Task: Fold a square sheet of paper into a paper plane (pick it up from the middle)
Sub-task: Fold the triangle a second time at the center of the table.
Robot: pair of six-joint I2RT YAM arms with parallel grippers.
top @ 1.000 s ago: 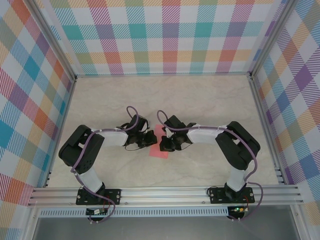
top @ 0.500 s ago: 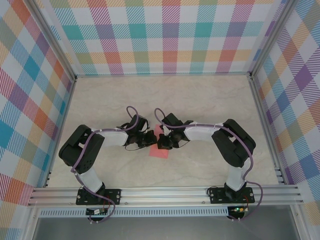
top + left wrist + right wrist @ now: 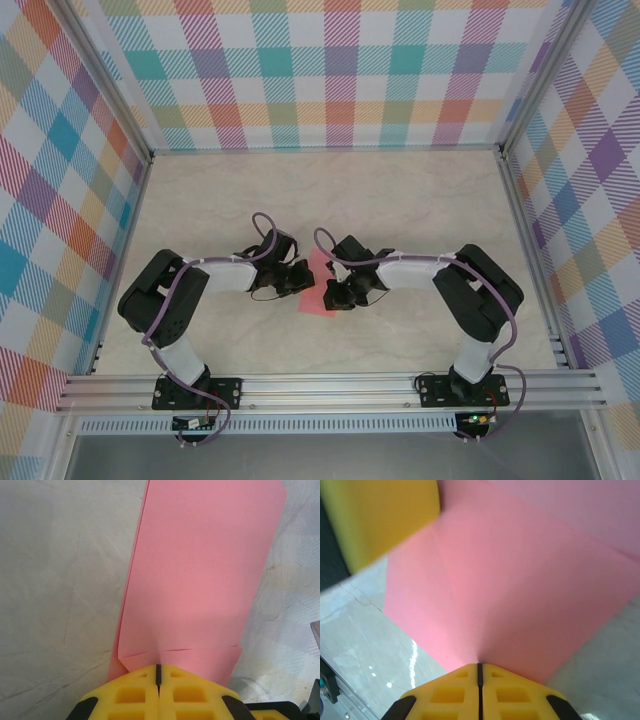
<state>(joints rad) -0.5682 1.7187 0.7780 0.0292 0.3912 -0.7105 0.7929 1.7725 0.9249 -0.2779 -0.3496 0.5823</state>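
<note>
The square sheet of paper is salmon pink and lies folded into a narrow strip on the table between my two grippers. In the left wrist view the sheet stretches away from my left gripper, whose yellow jaws are shut on its near folded edge. My right gripper is shut on the opposite edge, where the sheet puckers at the tips. From above, the left gripper and right gripper nearly meet over the strip. A yellow finger of the left gripper shows blurred at the upper left. The paper plane is this sheet, still being folded.
The pale marbled table top stretches open behind and beside the arms. Checked walls close it in at the back and both sides. An aluminium rail runs along the near edge by the arm bases.
The right gripper slid slightly left towards the left gripper, then came back right to about where it was. The left arm and the sheet look unchanged.
</note>
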